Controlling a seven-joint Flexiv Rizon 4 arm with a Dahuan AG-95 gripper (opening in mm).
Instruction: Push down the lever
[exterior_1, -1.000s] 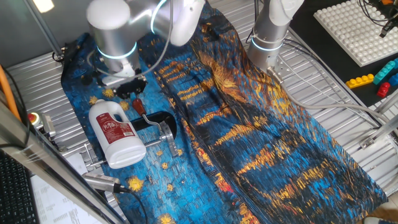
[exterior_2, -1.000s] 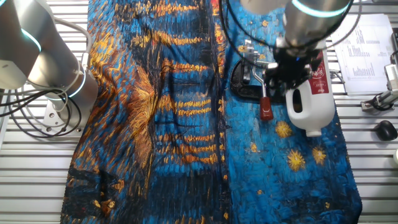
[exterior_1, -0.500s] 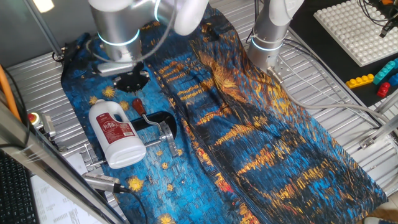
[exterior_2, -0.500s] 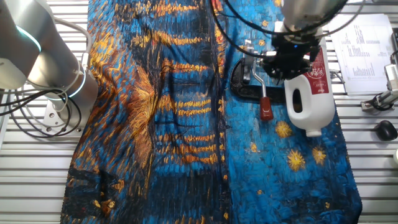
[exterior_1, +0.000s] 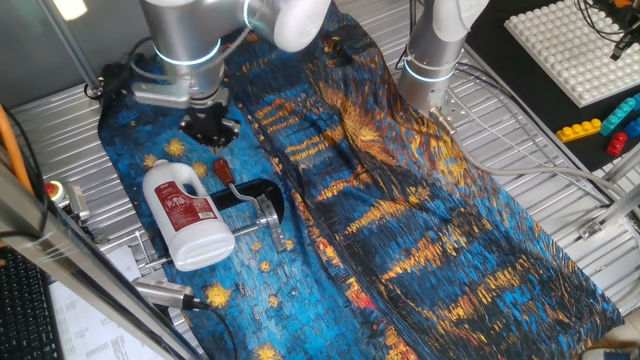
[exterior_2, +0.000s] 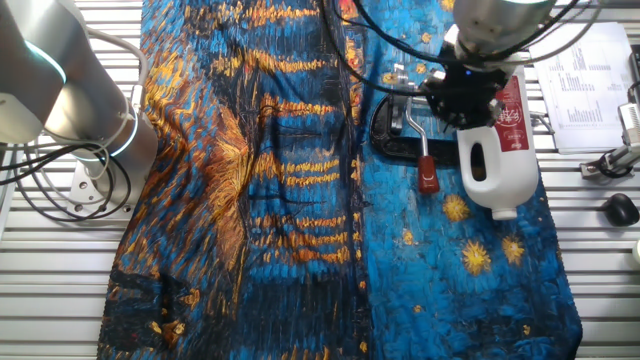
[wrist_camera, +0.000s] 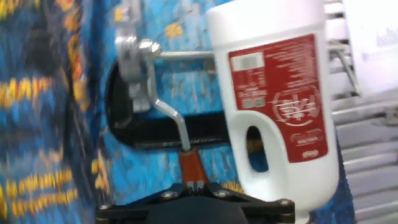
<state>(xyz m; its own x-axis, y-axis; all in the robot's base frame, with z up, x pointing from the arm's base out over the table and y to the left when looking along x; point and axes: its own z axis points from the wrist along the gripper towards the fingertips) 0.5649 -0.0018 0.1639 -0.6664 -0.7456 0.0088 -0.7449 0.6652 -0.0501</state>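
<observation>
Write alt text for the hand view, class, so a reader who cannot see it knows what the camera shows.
A thin silver lever with a red cap runs down toward the dark pincer at the bottom edge, jointed to a black C-shaped clamp. A white bottle with a red label lies beside it on a blue and yellow patterned cloth.

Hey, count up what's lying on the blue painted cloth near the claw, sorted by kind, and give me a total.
Clamps: 1, black, with its red-capped lever
Bottles: 1, white with a red label
Total: 2
The claw hangs above the lever's red cap.
</observation>
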